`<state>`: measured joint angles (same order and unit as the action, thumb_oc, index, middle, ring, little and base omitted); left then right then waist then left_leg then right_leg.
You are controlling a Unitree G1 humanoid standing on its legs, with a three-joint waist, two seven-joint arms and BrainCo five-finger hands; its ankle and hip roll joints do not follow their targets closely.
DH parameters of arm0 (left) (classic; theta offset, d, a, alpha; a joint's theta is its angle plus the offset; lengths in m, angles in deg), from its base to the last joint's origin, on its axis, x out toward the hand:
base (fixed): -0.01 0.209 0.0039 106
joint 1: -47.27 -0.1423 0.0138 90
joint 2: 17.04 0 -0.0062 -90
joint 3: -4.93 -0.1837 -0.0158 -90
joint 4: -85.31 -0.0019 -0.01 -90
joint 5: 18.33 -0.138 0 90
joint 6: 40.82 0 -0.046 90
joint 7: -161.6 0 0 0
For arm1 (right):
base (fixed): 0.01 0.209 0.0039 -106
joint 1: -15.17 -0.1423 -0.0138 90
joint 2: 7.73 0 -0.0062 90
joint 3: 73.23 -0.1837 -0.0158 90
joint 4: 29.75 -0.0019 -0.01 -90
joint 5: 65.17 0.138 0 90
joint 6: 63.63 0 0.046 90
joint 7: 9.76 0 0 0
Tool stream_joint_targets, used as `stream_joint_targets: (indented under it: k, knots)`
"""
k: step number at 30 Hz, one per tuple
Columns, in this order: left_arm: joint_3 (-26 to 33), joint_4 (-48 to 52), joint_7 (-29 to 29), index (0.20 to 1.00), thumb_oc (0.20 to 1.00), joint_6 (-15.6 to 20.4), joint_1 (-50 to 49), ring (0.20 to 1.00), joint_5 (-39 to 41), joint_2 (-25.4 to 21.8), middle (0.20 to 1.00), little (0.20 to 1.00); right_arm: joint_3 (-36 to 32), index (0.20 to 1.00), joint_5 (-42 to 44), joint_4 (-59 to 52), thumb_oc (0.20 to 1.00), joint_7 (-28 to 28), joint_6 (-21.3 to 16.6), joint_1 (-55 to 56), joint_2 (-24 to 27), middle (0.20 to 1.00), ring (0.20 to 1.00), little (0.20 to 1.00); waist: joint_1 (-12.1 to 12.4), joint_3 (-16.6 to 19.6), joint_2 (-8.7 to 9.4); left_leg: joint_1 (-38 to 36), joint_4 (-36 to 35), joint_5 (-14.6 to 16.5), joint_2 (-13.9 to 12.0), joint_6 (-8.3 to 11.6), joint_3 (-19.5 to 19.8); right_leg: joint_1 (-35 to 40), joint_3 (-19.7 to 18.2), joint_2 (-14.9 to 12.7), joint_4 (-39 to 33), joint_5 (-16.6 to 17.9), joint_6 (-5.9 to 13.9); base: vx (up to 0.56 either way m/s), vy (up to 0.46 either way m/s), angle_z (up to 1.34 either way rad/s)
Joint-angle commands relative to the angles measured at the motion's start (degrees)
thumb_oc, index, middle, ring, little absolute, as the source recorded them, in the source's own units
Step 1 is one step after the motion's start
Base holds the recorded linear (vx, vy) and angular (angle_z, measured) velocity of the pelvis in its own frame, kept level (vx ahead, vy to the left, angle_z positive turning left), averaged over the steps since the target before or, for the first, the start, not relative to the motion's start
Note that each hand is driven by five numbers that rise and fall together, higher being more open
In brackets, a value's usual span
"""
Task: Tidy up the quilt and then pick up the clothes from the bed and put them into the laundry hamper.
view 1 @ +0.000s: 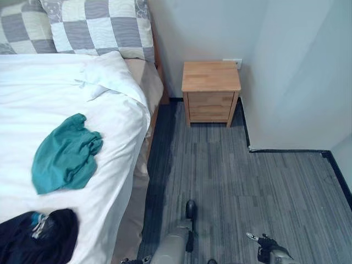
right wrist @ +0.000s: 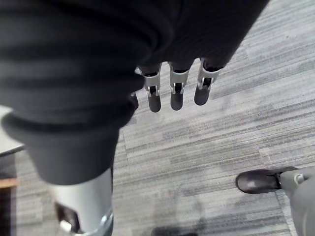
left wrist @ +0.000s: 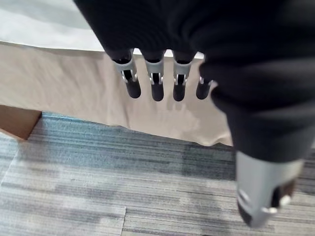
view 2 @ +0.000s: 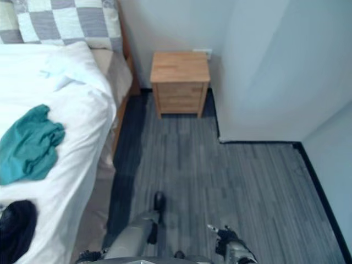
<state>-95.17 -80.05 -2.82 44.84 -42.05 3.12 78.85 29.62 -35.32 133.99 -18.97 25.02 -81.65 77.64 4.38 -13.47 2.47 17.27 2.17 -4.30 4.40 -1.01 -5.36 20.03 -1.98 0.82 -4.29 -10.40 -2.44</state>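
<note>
Right hand (right wrist: pixel 172 91): fingers straight and relaxed, holding nothing, hanging over the grey striped carpet floor (view 1: pixel 247 181); seen in the head view at 5 o'clock.

Left hand (left wrist: pixel 155 81): fingers straight, slightly apart, empty, hanging above the floor just beside the beige bed skirt (left wrist: pixel 74 93).

Black crumpled garment (view 1: pixel 38 239): at 8 o'clock on the bed, near the bed's side edge, a bit of teal and grey cloth showing on top of it.

Teal crumpled garment (view 1: pixel 66 154): at 9 o'clock, lying flat on the quilt, apart from the black one and farther up the bed.

White quilt (view 1: pixel 33 93): spread over the bed, its upper corner folded back and rumpled at 11 o'clock, its edge draping over the bed's side.

Grey-and-white checked pillows (view 1: pixel 99 27): two, at 11 to 12 o'clock, at the head of the bed against the wall.

Light wooden bedside cabinet (view 1: pixel 211 91): at 12 to 1 o'clock, standing on the floor against the white wall (view 1: pixel 286 66), near the bed's head corner.
</note>
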Motion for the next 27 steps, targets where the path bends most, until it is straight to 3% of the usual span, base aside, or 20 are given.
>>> stream_joint_targets:
  k: [1, 2, 3, 5, 8, 9, 10, 11, 13, 16, 18, 19, 20, 21, 22, 23, 24, 26, 27]
  knots:
    - [-1.0, 0.1, 1.0, 1.000, 1.000, -0.8, -0.5, 1.000, 1.7, 2.9, 1.000, 1.000, -2.8, 1.000, -1.6, -4.0, 1.000, 1.4, -0.4, 2.7, 0.9, 1.000, 1.000, 1.000, 0.3, 0.2, -1.87, -4.2, 5.2, 2.1, -3.0, -1.58, -3.4, -8.1, 9.9, -6.2, 31.2, 5.6, 10.24, 0.47, 0.253, -0.70]
    - [-0.9, 0.0, 0.9, 1.000, 1.000, -0.8, -0.4, 1.000, 1.6, 2.8, 1.000, 1.000, -2.9, 1.000, -1.7, -4.1, 1.000, 1.4, -0.5, 2.9, 0.8, 1.000, 1.000, 1.000, 0.2, 0.3, -2.07, -4.7, 5.3, 2.3, -3.0, -1.89, -3.4, -8.8, 10.2, -6.5, 34.1, 6.0, 10.34, 0.62, 0.378, -0.50]
    - [-0.4, -0.3, 0.5, 1.000, 1.000, -0.4, 0.3, 1.000, 0.9, 2.2, 1.000, 1.000, -3.5, 1.000, -2.4, -4.4, 1.000, 1.5, -1.2, 4.0, 0.1, 1.000, 1.000, 1.000, -0.9, 0.1, -2.56, -8.4, 5.3, 4.1, -2.3, -3.64, -3.3, -14.3, 11.4, -9.4, 44.8, 9.7, 10.80, 0.47, 0.252, -0.20]
    - [-0.3, -0.8, 0.5, 1.000, 1.000, 1.0, 1.0, 1.000, 1.0, 1.6, 1.000, 1.000, -3.2, 1.000, -1.6, -4.1, 1.000, 1.2, -1.5, 4.2, -0.5, 1.000, 1.000, 1.000, -1.5, -0.2, -2.92, -11.9, 4.8, 5.7, -2.1, -4.28, -3.3, -18.2, 13.4, -11.2, 45.9, 11.0, 10.49, 0.49, 0.143, -0.07]
    - [-0.7, 0.1, -0.1, 1.000, 1.000, 3.2, 1.7, 1.000, -0.1, 0.5, 1.000, 1.000, -2.8, 1.000, -0.4, -3.6, 1.000, 0.9, -1.8, 4.1, -1.2, 1.000, 1.000, 1.000, -2.8, -1.3, -2.98, -18.0, 2.7, 7.4, -1.7, -4.10, -1.0, -24.5, 16.1, -9.6, 35.5, 10.5, 10.00, 0.46, -0.118, 0.24]
    - [-1.6, 0.8, 0.0, 1.000, 1.000, 4.2, 2.2, 1.000, -0.4, 0.2, 1.000, 1.000, -2.1, 1.000, 1.1, -3.5, 1.000, 0.9, -2.3, 4.3, -1.1, 1.000, 1.000, 1.000, -4.7, -1.9, -2.08, -21.1, 1.6, 9.4, -0.4, -3.92, 2.4, -27.3, 15.3, -7.0, 22.5, 11.4, 10.11, 0.37, -0.181, 0.44]
    - [-1.7, 0.8, 0.0, 1.000, 1.000, 4.3, 2.3, 1.000, -0.5, 0.2, 1.000, 1.000, -2.1, 1.000, 1.2, -3.5, 1.000, 0.9, -2.4, 4.3, -1.1, 1.000, 1.000, 1.000, -4.9, -1.8, -1.93, -21.2, 1.5, 9.6, -0.3, -3.88, 2.7, -27.7, 15.3, -7.0, 20.6, 12.0, 10.21, 0.60, -0.263, 1.01]
    - [-2.2, 1.0, 0.0, 1.000, 1.000, 4.7, 2.6, 1.000, -1.0, 0.3, 1.000, 1.000, -2.1, 1.000, 1.2, -3.5, 1.000, 0.9, -2.8, 4.7, -1.1, 1.000, 1.000, 1.000, -6.2, -1.8, -0.91, -23.1, 1.2, 11.6, 0.8, -3.63, 4.1, -29.9, 14.9, -7.0, 10.5, 15.6, 11.38, 0.40, -0.148, 1.08]
    - [-2.9, 0.7, 0.4, 1.000, 1.000, 4.8, 2.7, 1.000, -1.5, 0.8, 1.000, 1.000, -2.3, 1.000, 0.9, -3.6, 1.000, 0.9, -3.3, 5.0, -1.3, 1.000, 1.000, 1.000, -8.0, -1.9, -0.41, -26.0, 0.9, 14.2, 1.4, -3.37, 6.0, -32.3, 13.2, -6.0, 1.5, 19.0, 12.48, 0.68, -0.204, 0.97]
    - [-3.5, 0.1, 0.7, 1.000, 1.000, 4.6, 2.4, 1.000, -3.5, 1.6, 1.000, 1.000, -2.8, 1.000, 1.5, -4.0, 1.000, 0.6, -3.2, 5.8, -1.3, 1.000, 1.000, 1.000, -9.8, -1.3, -0.54, -29.5, 2.6, 17.5, 0.1, -2.55, 7.2, -32.4, 10.6, -5.3, 1.3, 19.4, 11.63, 0.54, -0.159, 0.73]
    - [-4.0, 0.2, 0.9, 1.000, 1.000, 3.7, 2.3, 1.000, -3.2, 1.9, 1.000, 1.000, -3.0, 1.000, 0.4, -3.6, 1.000, 1.3, -2.3, 5.7, -0.7, 1.000, 1.000, 1.000, -10.9, -0.5, -1.14, -30.5, 7.1, 16.7, -1.5, -1.11, 6.9, -32.2, 9.1, -4.8, 3.2, 18.9, 10.44, 0.58, -0.187, 0.80]
    - [-3.8, 0.5, 0.3, 1.000, 1.000, 3.1, 1.9, 1.000, -2.7, 2.0, 1.000, 1.000, -2.7, 1.000, -2.4, -2.6, 1.000, 1.3, -2.4, 5.2, -0.6, 1.000, 1.000, 1.000, -11.1, 0.0, -1.73, -30.7, 14.3, 11.3, -4.5, 1.17, 4.5, -31.4, 9.8, -4.5, 6.4, 17.7, 8.91, 0.43, -0.154, 0.70]
    - [-3.7, 0.5, 0.2, 1.000, 1.000, 3.1, 1.8, 1.000, -2.9, 2.1, 1.000, 1.000, -2.5, 1.000, -2.3, -2.5, 1.000, 1.2, -2.6, 5.1, -0.5, 1.000, 1.000, 1.000, -11.1, 0.1, -1.74, -30.0, 16.9, 9.9, -5.1, 1.60, 4.3, -31.0, 9.5, -4.4, 6.8, 17.4, 8.52, 0.56, -0.257, 0.53]
    - [-3.3, 0.5, 0.1, 1.000, 1.000, 2.9, 1.5, 1.000, -3.3, 2.4, 1.000, 1.000, -1.7, 1.000, -3.8, -2.3, 1.000, 1.2, -3.6, 4.3, 0.2, 1.000, 1.000, 1.000, -10.4, 0.1, -1.69, -26.5, 25.7, 5.2, -6.5, 2.99, 3.7, -28.8, 9.6, -4.0, 8.0, 16.1, 7.03, 0.36, -0.204, 0.17]
    - [-3.2, 0.5, 0.1, 1.000, 1.000, 2.9, 1.5, 1.000, -3.3, 2.5, 1.000, 1.000, -1.5, 1.000, -4.3, -2.4, 1.000, 1.1, -3.8, 4.1, 0.4, 1.000, 1.000, 1.000, -10.1, 0.0, -1.56, -25.4, 28.4, 4.3, -6.8, 3.27, 3.4, -28.2, 9.8, -4.0, 8.2, 15.8, 6.66, 0.48, -0.298, 0.10]
    - [-2.9, 0.9, 0.3, 1.000, 1.000, 2.8, 1.3, 1.000, -3.3, 2.6, 1.000, 1.000, -0.7, 1.000, -4.4, -3.2, 1.000, 0.7, -4.0, 3.2, 1.2, 1.000, 1.000, 1.000, -9.2, -0.5, -0.71, -19.7, 37.5, 1.8, -7.6, 3.87, 2.7, -26.1, 10.5, -4.2, 8.3, 14.8, 5.24, 0.34, -0.241, -0.03]
    - [-3.1, 1.4, 0.4, 1.000, 1.000, 2.3, 1.5, 1.000, -2.9, 2.7, 1.000, 1.000, -0.2, 1.000, -3.7, -4.3, 1.000, 0.6, -4.3, 2.5, 2.0, 1.000, 1.000, 1.000, -7.8, -1.4, -0.26, -10.8, 45.1, 2.2, -7.6, 3.43, 2.3, -23.0, 10.9, -3.9, 7.8, 13.8, 4.03, 0.36, -0.232, 0.10]
    - [-3.2, 1.7, 0.6, 1.000, 1.000, 1.9, 1.6, 1.000, -2.6, 2.8, 1.000, 1.000, 0.0, 1.000, -3.2, -5.5, 1.000, 0.8, -5.5, 1.9, 2.7, 1.000, 1.000, 1.000, -6.4, -2.4, -0.16, -4.9, 43.6, 3.9, -7.1, 2.46, 0.1, -19.4, 11.7, -3.7, 6.9, 12.4, 3.72, 0.26, -0.067, 0.04]
    - [-3.2, 1.5, 0.7, 1.000, 1.000, 1.8, 1.6, 1.000, -1.8, 2.7, 1.000, 1.000, 0.4, 1.000, -3.1, -7.0, 1.000, 0.9, -6.8, 1.0, 2.9, 1.000, 1.000, 1.000, -4.7, -2.7, -0.09, -2.3, 35.2, 4.0, -6.3, 2.06, -3.5, -16.5, 13.2, -4.0, 5.8, 10.7, 4.08, 0.23, 0.015, -0.19]
